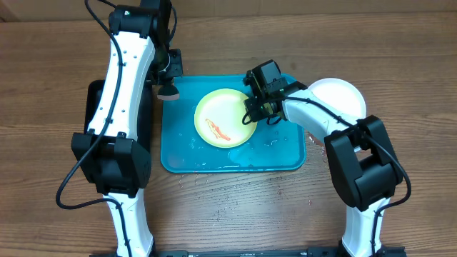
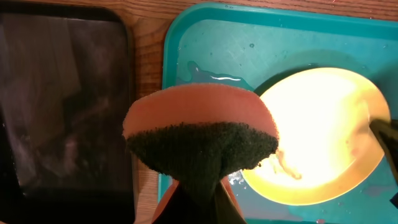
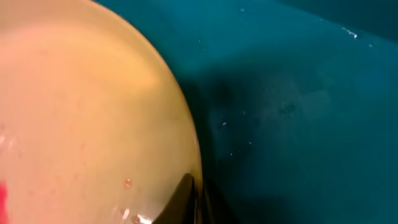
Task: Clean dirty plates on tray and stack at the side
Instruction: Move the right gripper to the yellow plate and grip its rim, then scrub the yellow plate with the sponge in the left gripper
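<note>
A yellow-green plate (image 1: 223, 114) with a red smear lies in the turquoise tray (image 1: 280, 155). My right gripper (image 1: 251, 108) is shut on the plate's right rim; in the right wrist view its fingers (image 3: 196, 194) pinch the plate's edge (image 3: 81, 112) over the tray floor (image 3: 298, 112). My left gripper (image 1: 169, 82) is shut on an orange sponge with a dark scrub face (image 2: 199, 134), held over the tray's far left corner (image 2: 205, 43), left of the plate (image 2: 317, 137). A white plate (image 1: 341, 96) lies right of the tray, partly under the right arm. The light blue plate is out of view.
A black tray (image 1: 91, 107) lies left of the turquoise tray, mostly under the left arm; it also shows in the left wrist view (image 2: 62, 99). Water pools on the tray floor near its front edge (image 1: 243, 158), and droplets spot the wooden table (image 1: 285, 189).
</note>
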You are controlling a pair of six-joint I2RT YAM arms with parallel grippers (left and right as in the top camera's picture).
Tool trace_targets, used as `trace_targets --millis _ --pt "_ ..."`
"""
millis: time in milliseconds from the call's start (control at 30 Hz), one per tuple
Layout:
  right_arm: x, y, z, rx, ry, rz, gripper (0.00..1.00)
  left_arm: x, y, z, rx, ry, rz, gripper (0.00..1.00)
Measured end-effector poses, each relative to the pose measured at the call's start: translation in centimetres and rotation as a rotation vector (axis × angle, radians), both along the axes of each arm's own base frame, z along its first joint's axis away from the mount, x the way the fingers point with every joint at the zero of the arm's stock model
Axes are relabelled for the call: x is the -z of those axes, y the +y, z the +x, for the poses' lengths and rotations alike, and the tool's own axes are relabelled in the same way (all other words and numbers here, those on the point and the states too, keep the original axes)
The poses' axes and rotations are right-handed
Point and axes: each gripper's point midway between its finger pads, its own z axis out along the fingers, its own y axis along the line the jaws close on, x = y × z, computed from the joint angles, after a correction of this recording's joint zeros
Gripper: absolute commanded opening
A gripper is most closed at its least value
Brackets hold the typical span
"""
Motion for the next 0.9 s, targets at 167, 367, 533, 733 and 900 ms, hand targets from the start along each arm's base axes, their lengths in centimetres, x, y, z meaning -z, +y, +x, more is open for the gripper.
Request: trace_targets --millis 167,367,533,733,900 --pt "0.2 -0.2 -1.0 0.171 0.101 0.048 0.04 0.0 0.0 0.1 0.000 -0.001 0.000 0.04" --pt "0.4 -1.1 -3.9 0.527 0.319 0.091 0.04 1.1 -0.4 0.2 0.008 0.019 0.003 0.04" --pt "0.4 -0.7 -4.8 0.646 0.391 0.127 0.04 3.3 -2.1 0.3 0.045 0.032 0.005 0.04" --pt "0.4 -0.2 -5.1 0.663 0.399 0.131 0.04 7.5 -5.3 0.2 0.115 0.033 -0.001 0.04" --pt "0.4 -0.2 -5.1 0.658 0.399 0.131 0.04 11.6 -7.6 -0.8 0.182 0.044 -0.004 0.04"
